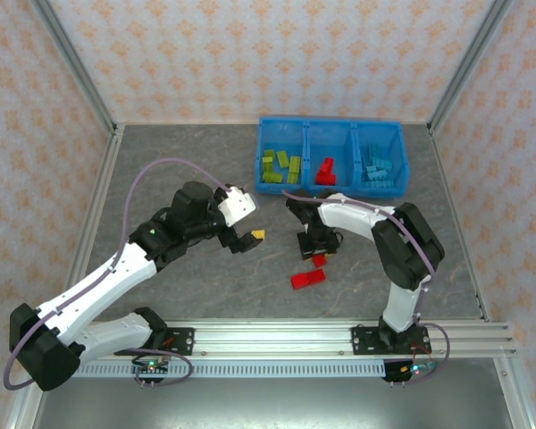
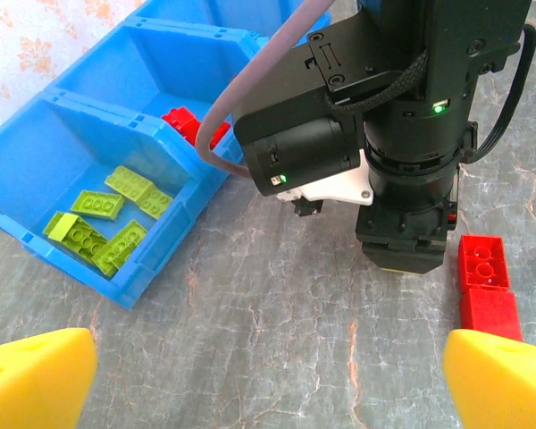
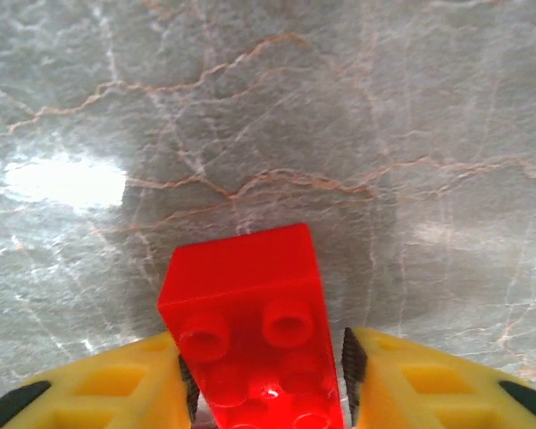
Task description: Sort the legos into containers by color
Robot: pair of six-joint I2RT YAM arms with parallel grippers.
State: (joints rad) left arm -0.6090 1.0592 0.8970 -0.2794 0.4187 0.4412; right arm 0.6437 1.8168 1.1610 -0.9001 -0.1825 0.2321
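The right gripper (image 3: 261, 357) is closing on a small red studded plastic brick (image 3: 241, 295) across its short width, its yellow fingers (image 3: 116, 393) nearing both long sides while the brick is lying on the grey marbled table (image 3: 339, 134). Its long axis is running straight ahead between the jaws. The middle compartment (image 1: 332, 138) of the bright blue plastic bin, holding red pieces, is lying directly beyond. The right arm is folding inward, wrist pointing down. The left gripper (image 2: 268, 384) is hanging wide and empty nearby.
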